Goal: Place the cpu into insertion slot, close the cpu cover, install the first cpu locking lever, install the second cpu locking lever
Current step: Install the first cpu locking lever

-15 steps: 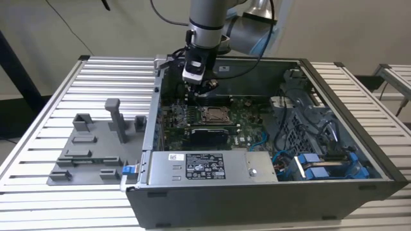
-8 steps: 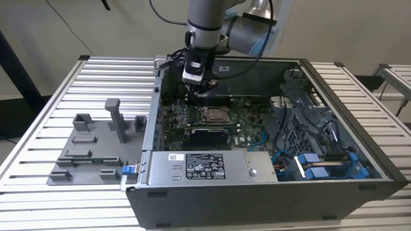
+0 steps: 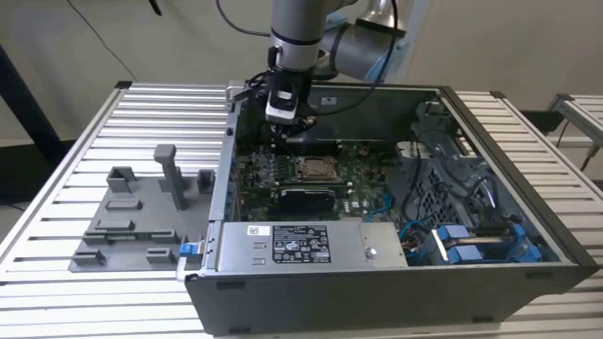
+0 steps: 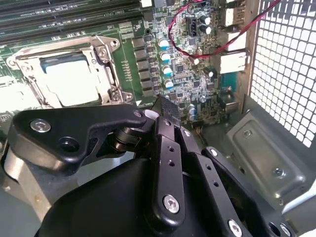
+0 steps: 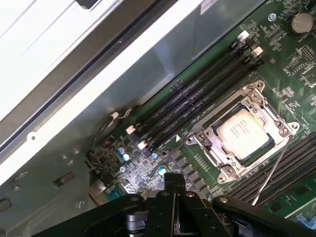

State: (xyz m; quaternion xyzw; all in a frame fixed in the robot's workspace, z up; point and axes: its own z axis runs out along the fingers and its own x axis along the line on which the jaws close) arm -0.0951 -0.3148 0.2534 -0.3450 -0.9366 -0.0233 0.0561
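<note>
Open computer case (image 3: pixel 396 296) on a slatted table (image 3: pixel 104 120), a grey fixture plate (image 3: pixel 132 226) just beside it.

In the exterior view the plate, with an upright post (image 3: pixel 168 169), lies at the exterior view's left of the case. Inside, a white-labelled grey metal box (image 3: pixel 377 247) sits along the near wall, with blue brackets (image 3: pixel 471 244) to its right and the green circuit board (image 3: pixel 250 176) behind. In the second wrist view a red wire (image 4: pixel 171 35) loops over the board near blue-topped capacitors (image 4: pixel 165 57) and a perforated panel (image 4: pixel 281 64). In the first wrist view black memory slots (image 5: pixel 197 96) run parallel, and a round silver part (image 5: pixel 300 20) may be a coin cell.
</note>
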